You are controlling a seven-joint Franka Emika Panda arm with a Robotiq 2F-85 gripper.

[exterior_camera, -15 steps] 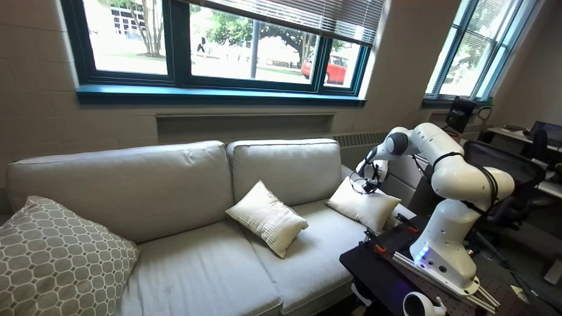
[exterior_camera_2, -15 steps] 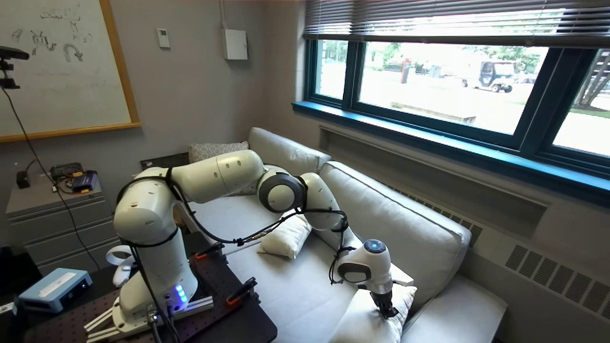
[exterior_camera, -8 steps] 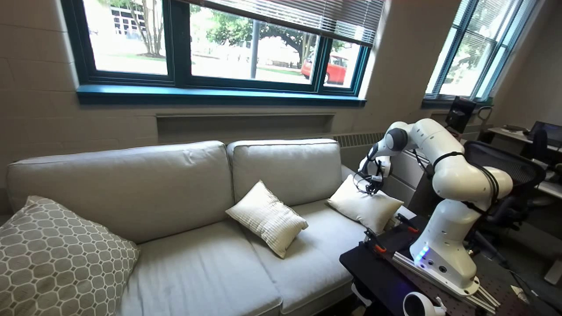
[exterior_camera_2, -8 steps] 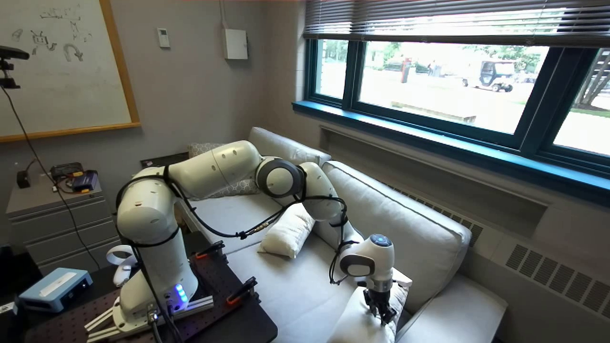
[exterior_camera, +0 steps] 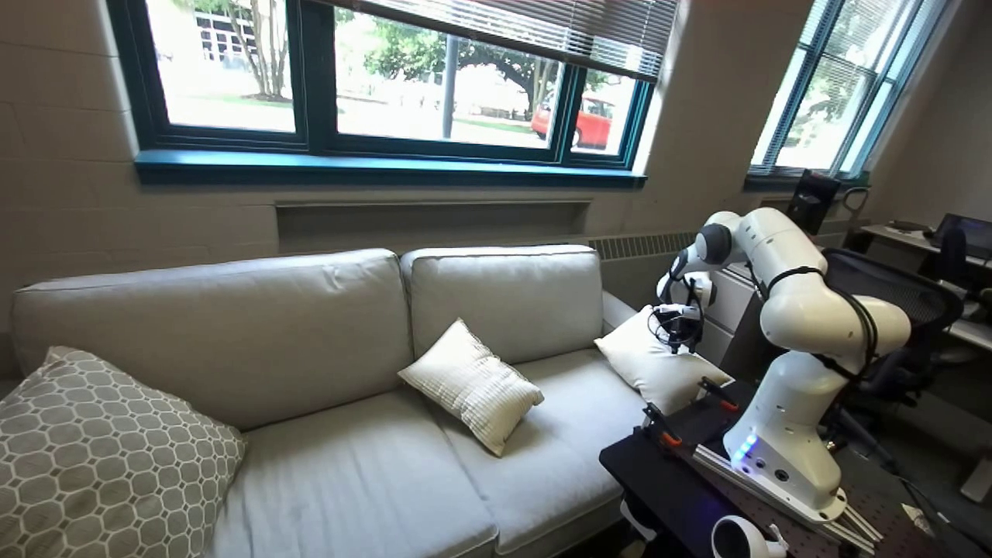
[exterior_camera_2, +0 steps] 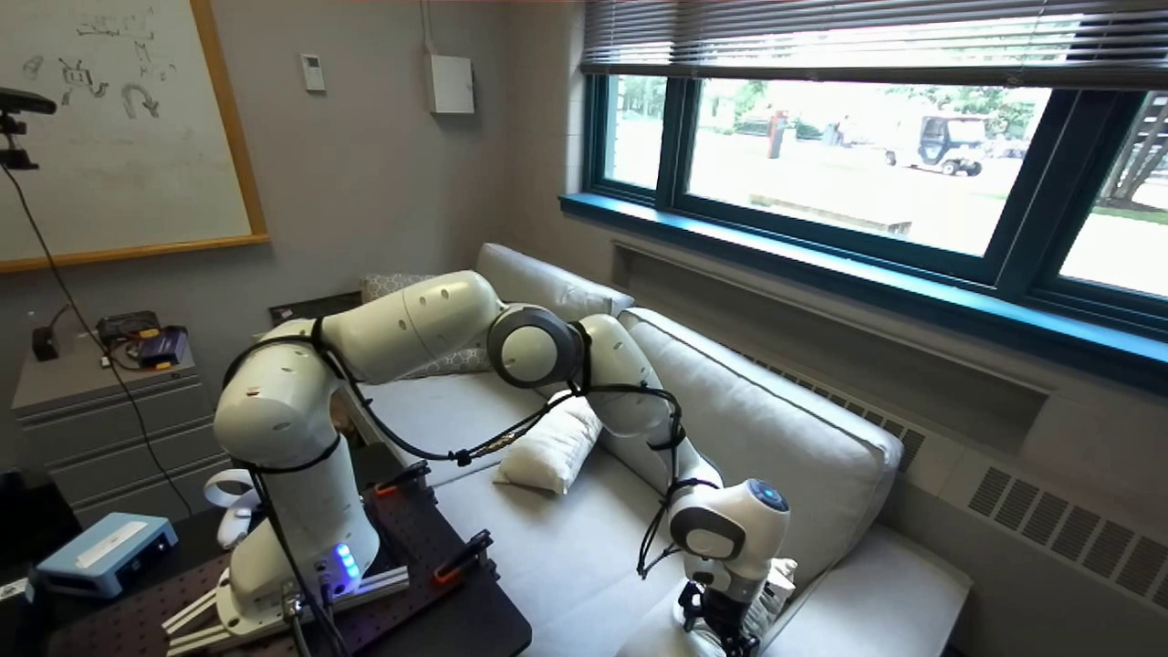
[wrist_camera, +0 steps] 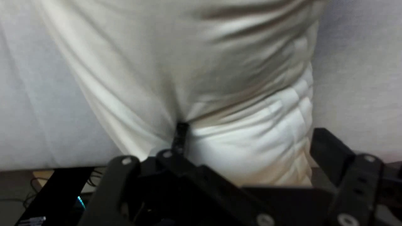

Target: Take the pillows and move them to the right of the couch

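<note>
- Blue-framed windows (exterior_camera: 387,89) overlook the couch (exterior_camera: 341,465) in daylight.
- One white pillow (exterior_camera: 657,373) rests at its right end, beside the armrest (exterior_camera_2: 881,584); a second pillow (exterior_camera: 471,387) lies mid-couch, by the seam between seat cushions (exterior_camera: 558,434).
- By my judgement the first is about placed, maybe wanting a nudge; moving the second is left.
- In an exterior view both look longer along a slant, from the back cushion (exterior_camera: 504,302) down toward front right; the second points a corner at that cushion.
- My tool (wrist_camera: 250,129) is spread, unclenched, over the first pillow, one finger (wrist_camera: 180,138) denting it.
</note>
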